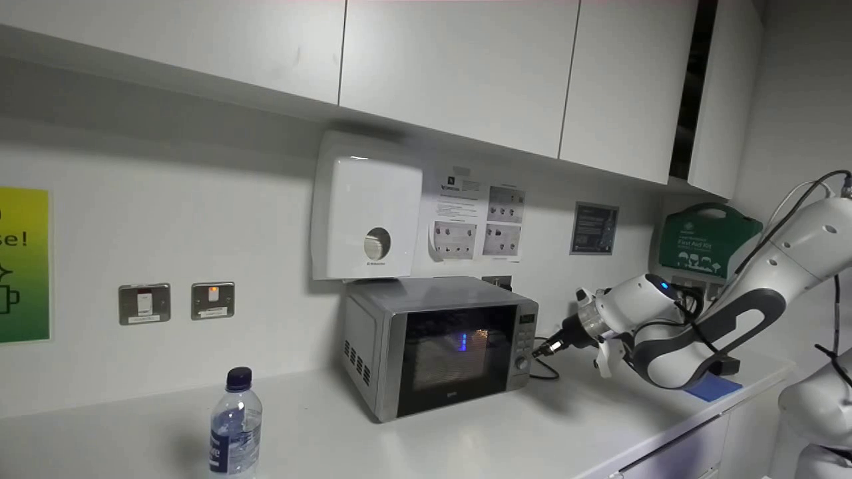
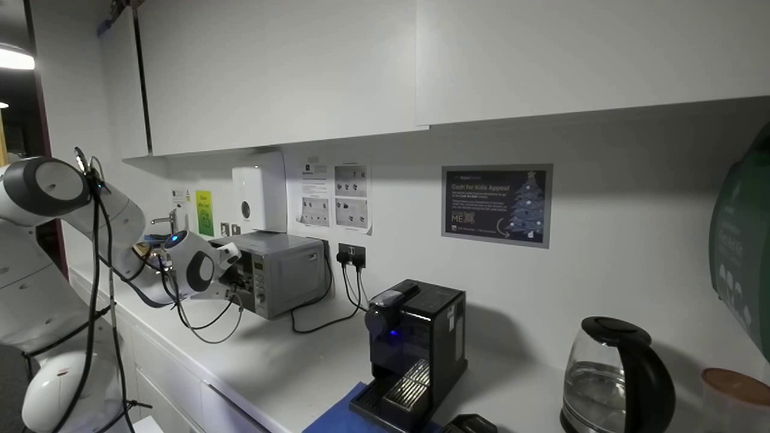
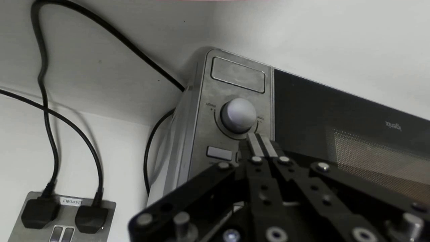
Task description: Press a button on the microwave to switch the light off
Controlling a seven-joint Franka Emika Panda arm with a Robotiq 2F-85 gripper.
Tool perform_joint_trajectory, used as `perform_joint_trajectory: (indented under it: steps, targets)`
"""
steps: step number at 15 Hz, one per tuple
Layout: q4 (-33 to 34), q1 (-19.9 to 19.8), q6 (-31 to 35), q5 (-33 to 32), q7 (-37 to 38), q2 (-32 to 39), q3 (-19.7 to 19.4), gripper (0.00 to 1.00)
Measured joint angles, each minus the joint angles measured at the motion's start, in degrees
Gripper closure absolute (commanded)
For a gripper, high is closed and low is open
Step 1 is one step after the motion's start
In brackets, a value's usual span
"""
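The silver-grey microwave (image 1: 439, 293) stands on the counter; its side shows in an exterior view (image 2: 298, 270). A blue-violet light (image 1: 464, 342) glows in its dark door window. The wrist view is upside down. It shows the control strip (image 3: 210, 129) with a round dial (image 3: 239, 115), a blank bar beyond it, and a small button (image 3: 219, 153). A second button is mostly hidden behind my fingers. My gripper (image 3: 260, 136) is shut and empty, its tips between dial and door edge; it also shows in an exterior view (image 1: 538, 352). I cannot tell whether the tips touch the panel.
Black cables (image 3: 43, 80) run from wall plugs behind the microwave. A white dispenser (image 1: 373, 199) hangs above it. A water bottle (image 1: 236, 426) stands on the counter (image 1: 319, 412). A black coffee machine (image 2: 418, 343) and a kettle (image 2: 616, 379) stand farther along. Wall cabinets (image 1: 459, 73) overhang.
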Motion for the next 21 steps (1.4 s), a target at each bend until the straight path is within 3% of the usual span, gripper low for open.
perform_joint_trajectory:
  steps: [21]
  targets:
    - [3.21, -16.00, 5.36, 0.00, -0.01, 1.26, 15.27, 1.00]
